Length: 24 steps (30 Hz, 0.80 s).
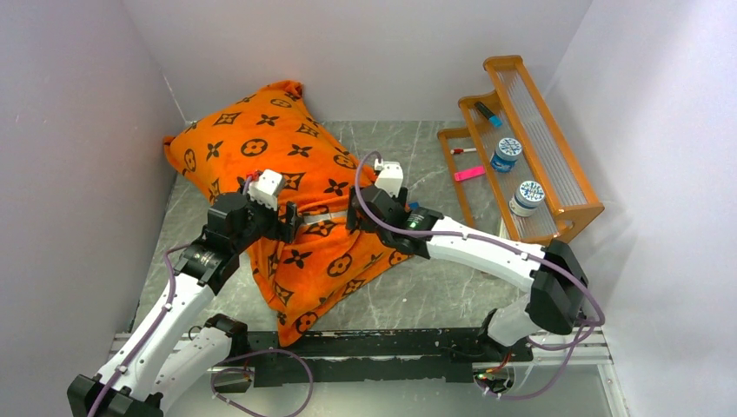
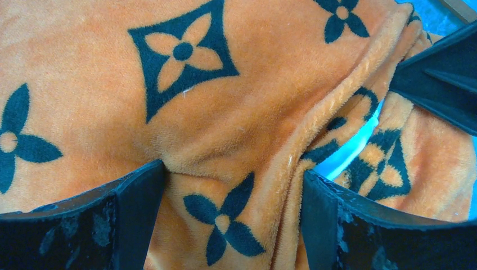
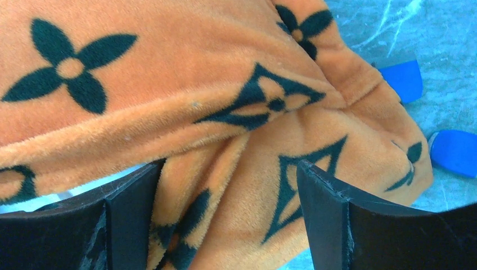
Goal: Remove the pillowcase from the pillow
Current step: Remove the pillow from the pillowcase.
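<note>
— Any writing I can read from here?
— Only dark flower and diamond motifs on the pillowcase [image 1: 278, 169]. The label of the jar [image 1: 527, 196] on the rack [image 1: 569, 211] is too small.
— Pincers?
— My left gripper [image 2: 233, 183] and right gripper [image 3: 228, 180] are both spread wide and pressed into the cover left of the rack. A white sliver of pillow [image 2: 350, 151] shows.

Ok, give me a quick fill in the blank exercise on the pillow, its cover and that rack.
1. The pillowcase is ___ with dark motifs.
2. A slit in the cover shows a strip of the pillow, which is ___.
3. In the top view, the wooden rack stands on the table's ___ side.
4. The rack holds ___ round jars.
Missing words: orange; white; right; two.
</note>
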Each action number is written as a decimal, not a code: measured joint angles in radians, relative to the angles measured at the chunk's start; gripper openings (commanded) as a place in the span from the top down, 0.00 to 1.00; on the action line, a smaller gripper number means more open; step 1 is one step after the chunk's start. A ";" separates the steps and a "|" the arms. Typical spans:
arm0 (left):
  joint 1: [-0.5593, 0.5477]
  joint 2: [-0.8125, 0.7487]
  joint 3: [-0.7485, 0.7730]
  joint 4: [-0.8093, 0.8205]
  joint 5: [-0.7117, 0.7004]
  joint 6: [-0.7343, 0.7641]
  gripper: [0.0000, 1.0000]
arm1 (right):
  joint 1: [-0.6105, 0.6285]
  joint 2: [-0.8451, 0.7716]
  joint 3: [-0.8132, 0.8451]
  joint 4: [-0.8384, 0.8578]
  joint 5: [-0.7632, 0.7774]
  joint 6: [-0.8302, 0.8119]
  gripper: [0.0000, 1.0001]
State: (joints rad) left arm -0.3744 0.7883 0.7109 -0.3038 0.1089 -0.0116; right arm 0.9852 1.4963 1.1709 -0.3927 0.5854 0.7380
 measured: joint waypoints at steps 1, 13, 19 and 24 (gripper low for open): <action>0.000 0.000 0.000 0.000 0.000 0.000 0.13 | 0.000 -0.010 -0.011 0.000 -0.001 0.005 0.18; -0.002 0.001 0.000 0.008 0.023 0.000 0.13 | 0.000 -0.128 -0.193 0.014 0.048 0.112 0.37; -0.002 0.001 0.000 0.011 0.045 0.000 0.13 | 0.003 -0.163 -0.280 0.089 0.077 0.162 0.51; -0.002 0.001 0.000 0.029 0.100 -0.003 0.10 | 0.003 -0.209 -0.385 0.238 0.067 0.169 0.69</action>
State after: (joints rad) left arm -0.3763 0.7891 0.7109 -0.2749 0.2085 -0.0151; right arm 0.9882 1.2873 0.7860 -0.1547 0.6525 0.9066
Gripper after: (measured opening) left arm 0.885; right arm 0.411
